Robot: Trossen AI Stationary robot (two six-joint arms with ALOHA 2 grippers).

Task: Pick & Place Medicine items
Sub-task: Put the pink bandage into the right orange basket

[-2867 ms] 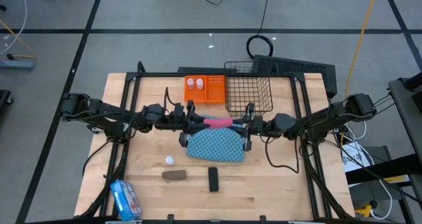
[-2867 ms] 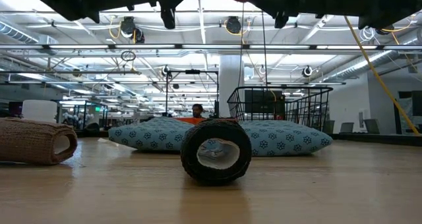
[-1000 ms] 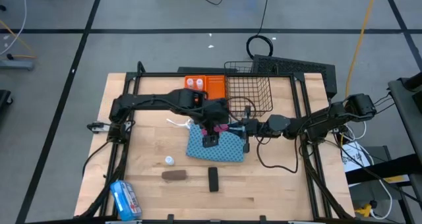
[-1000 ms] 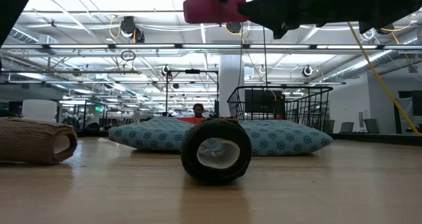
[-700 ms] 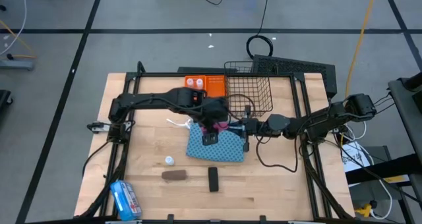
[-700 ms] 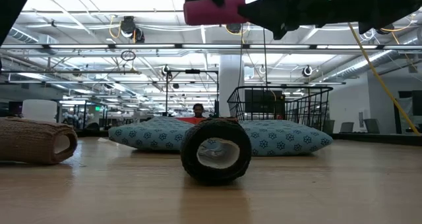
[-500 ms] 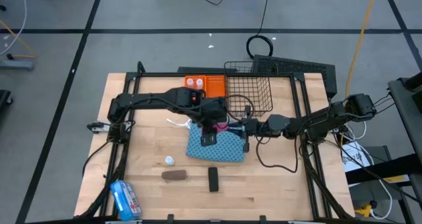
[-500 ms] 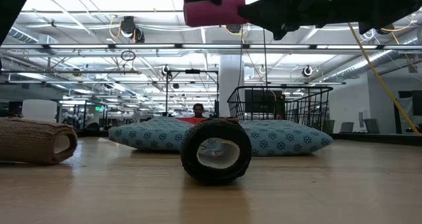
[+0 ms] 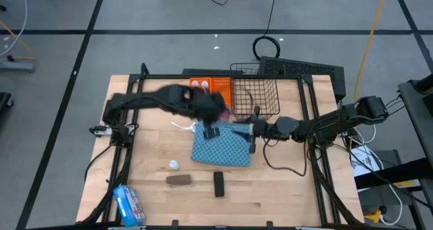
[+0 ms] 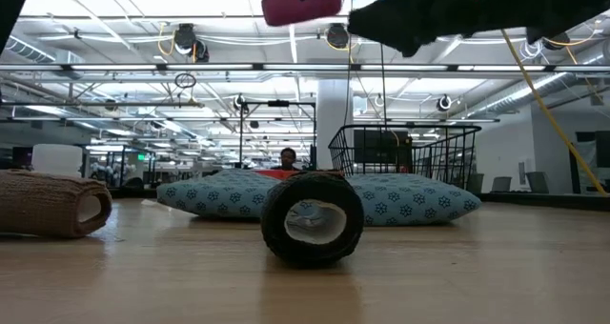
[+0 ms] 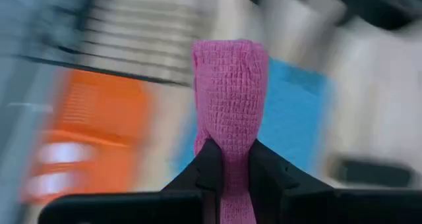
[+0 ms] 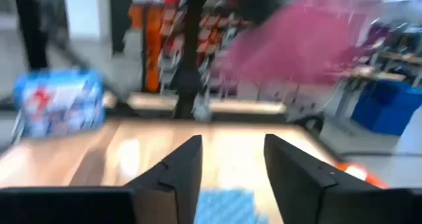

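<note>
The pink roll [image 11: 229, 99] hangs in the air above the blue patterned cloth [image 9: 222, 147], with my left gripper [image 11: 231, 161] shut on it; the low view shows the roll [image 10: 301, 2] tilted, high up. My right gripper [image 12: 227, 165] stands open just right of it, level, with nothing between its fingers. On the table lie a small white bottle [image 9: 174, 165], a brown roll [image 9: 179, 180] and a black roll [image 9: 218, 182]. Two white bottles [image 9: 198, 85] stand in the orange tray [image 9: 218, 89]. My left gripper pinches the pink roll near one end [image 11: 227, 148] between its two fingers [image 11: 208, 165], which lie across it. The fingers slant down from the table's left. The roll sticks out beyond the fingertips, lifted clear of the cloth and the table.
A wire basket [image 9: 256, 95] stands at the far side, right of the orange tray. A blue and white packet [image 9: 127, 204] lies at the near left corner. Bare wood shows on the table's left and near right.
My left gripper has taken hold of the pink roll and gone up and toward the table's far side with it. My right gripper has let go: the roll now stands apart from it and is tilted.
</note>
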